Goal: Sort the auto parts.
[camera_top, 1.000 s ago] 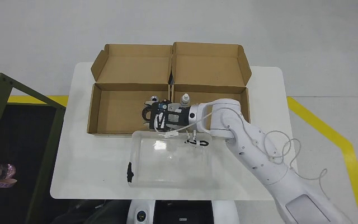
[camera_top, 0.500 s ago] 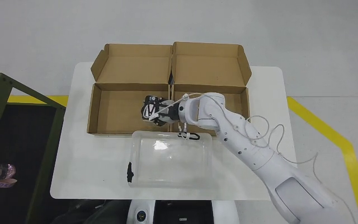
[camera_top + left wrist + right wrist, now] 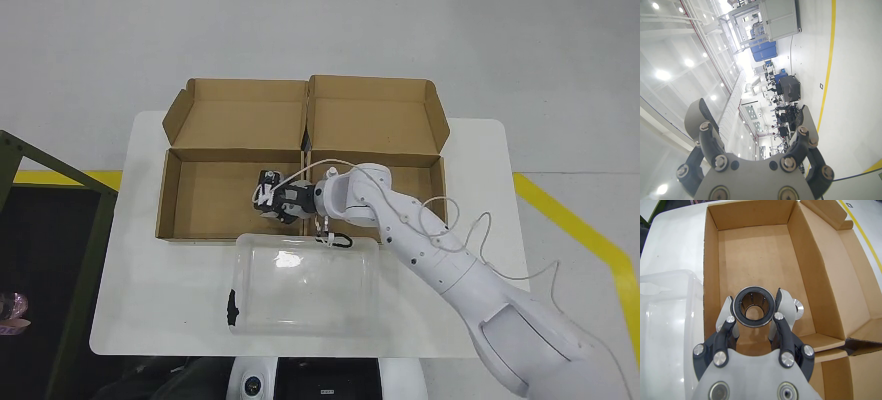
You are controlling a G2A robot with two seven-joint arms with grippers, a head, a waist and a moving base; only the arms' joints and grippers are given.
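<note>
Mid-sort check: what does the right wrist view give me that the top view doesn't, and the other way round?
Right wrist view adds: the right gripper is shut on a bearing, rows of balls visible in its hollow bore, and a silver-capped part sits beside one finger inside the cardboard box.
Top view adds: the second box alongside, both lids open, and a small black piece at the clear bin's edge.
Both: the gripper over the first box, the bin next to it, the white table.
</note>
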